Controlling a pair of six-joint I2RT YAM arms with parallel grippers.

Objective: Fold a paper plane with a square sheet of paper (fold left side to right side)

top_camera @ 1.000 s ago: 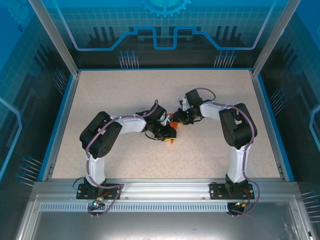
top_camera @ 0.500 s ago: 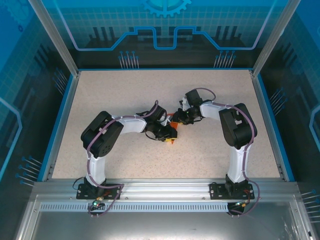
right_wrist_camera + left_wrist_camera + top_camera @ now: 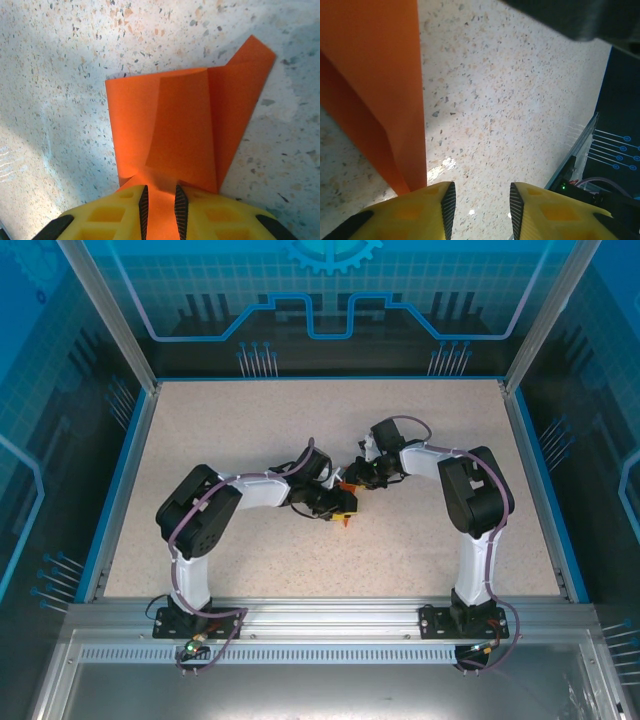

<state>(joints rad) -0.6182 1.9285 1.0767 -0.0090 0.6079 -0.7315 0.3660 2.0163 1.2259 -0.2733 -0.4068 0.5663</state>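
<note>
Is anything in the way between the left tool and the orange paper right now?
Nothing visible. The orange paper sits right beside one finger of the left tool, outside its open gap. The right tool is pressing on the paper.

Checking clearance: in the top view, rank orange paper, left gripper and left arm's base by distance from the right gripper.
1. orange paper: under the right gripper.
2. left gripper: just beside it.
3. left arm's base: bottom left.
</note>
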